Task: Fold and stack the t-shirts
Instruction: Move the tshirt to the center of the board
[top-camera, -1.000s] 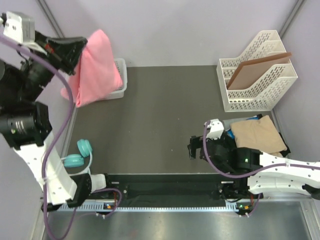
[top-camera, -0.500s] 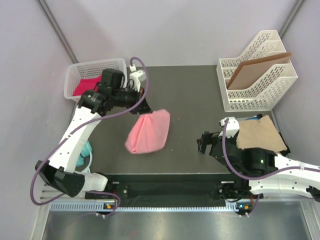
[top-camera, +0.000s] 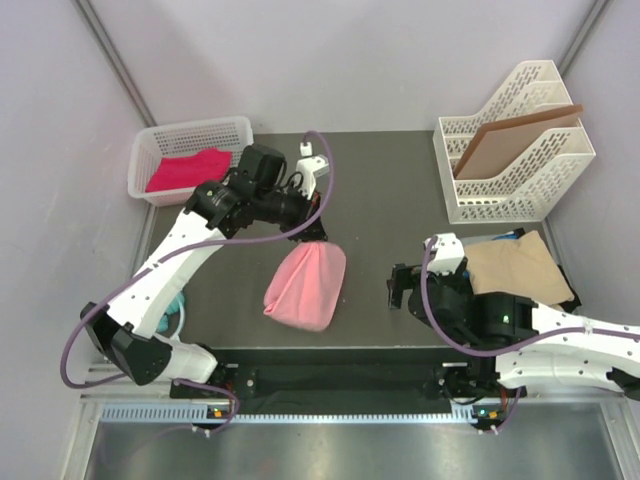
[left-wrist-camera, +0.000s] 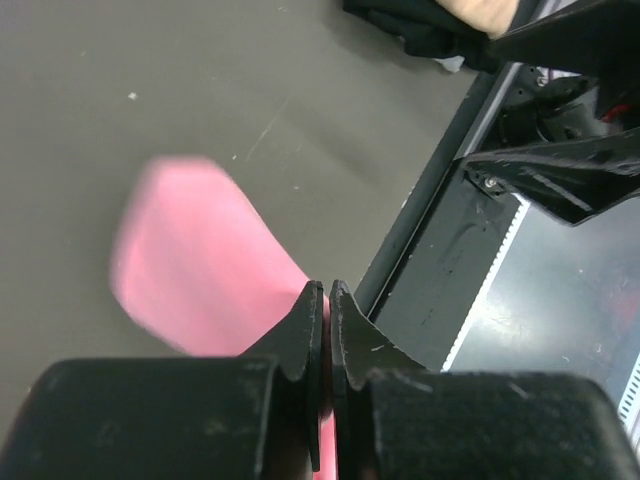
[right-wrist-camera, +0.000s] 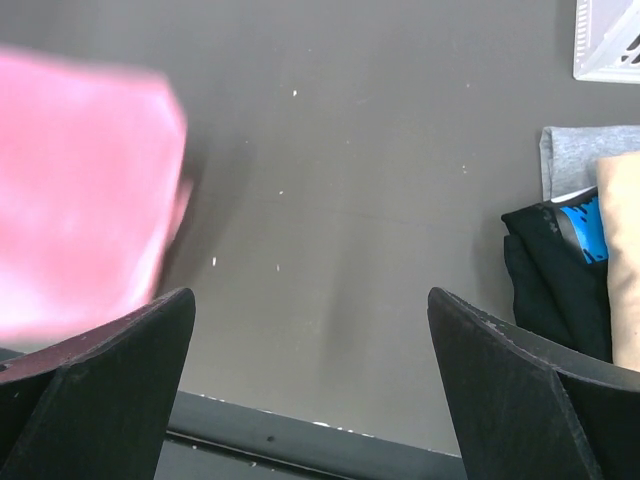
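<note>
The salmon shirt (top-camera: 305, 285) is pinched at its upper end between the closed fingers of the left gripper (top-camera: 318, 236) and hangs bunched near the table's (top-camera: 380, 190) front edge. The right gripper (top-camera: 400, 290) is held wide open just right of it, apart. Bare table lies behind. The black shirt (right-wrist-camera: 555, 290) and blue shirt (right-wrist-camera: 585, 225) under the tan shirt (top-camera: 515, 268) are shown plainly only by the right wrist view. The magenta shirt (top-camera: 185, 170) in the basket (top-camera: 190, 128) is seen only from above.

Soft, matt cloth of the salmon pink t-shirt (top-camera: 306, 285) against the dark, scuffed matt table (top-camera: 380, 190); basket (top-camera: 200, 133) and file rack (top-camera: 500, 205) in white perforated plastic; left claw (left-wrist-camera: 322, 295) in matt black plastic.
</note>
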